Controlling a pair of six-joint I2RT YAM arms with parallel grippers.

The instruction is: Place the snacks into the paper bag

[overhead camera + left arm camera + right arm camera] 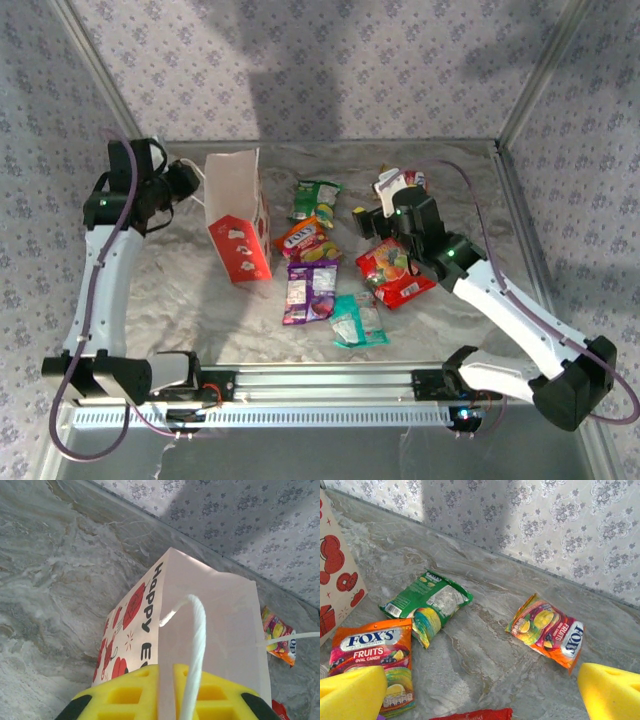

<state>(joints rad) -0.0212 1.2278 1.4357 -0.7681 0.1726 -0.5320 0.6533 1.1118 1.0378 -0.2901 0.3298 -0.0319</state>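
Marbled grey table (180, 300) first, with the paper bag (238, 215) standing upright on its left side toward the back, mouth up, strawberry side facing the snacks. My left gripper (190, 182) is up at the bag's top edge on the far-left side. From the left wrist cam the gripper (165, 672) is clamped on the white cord handle (195, 645) of the bag. The right gripper (368, 222) hangs high over the middle of the table, jaws spread wide with nothing in them. All six snacks lie flat on the table right of the bag: the red fruit-print packet (395, 272) beside the right arm, purple (310, 290) and teal (357, 320) nearer me, the orange-yellow one (308, 238) just beside the bag, green (316, 199) behind that, and the orange-pink one (400, 180) at the back.
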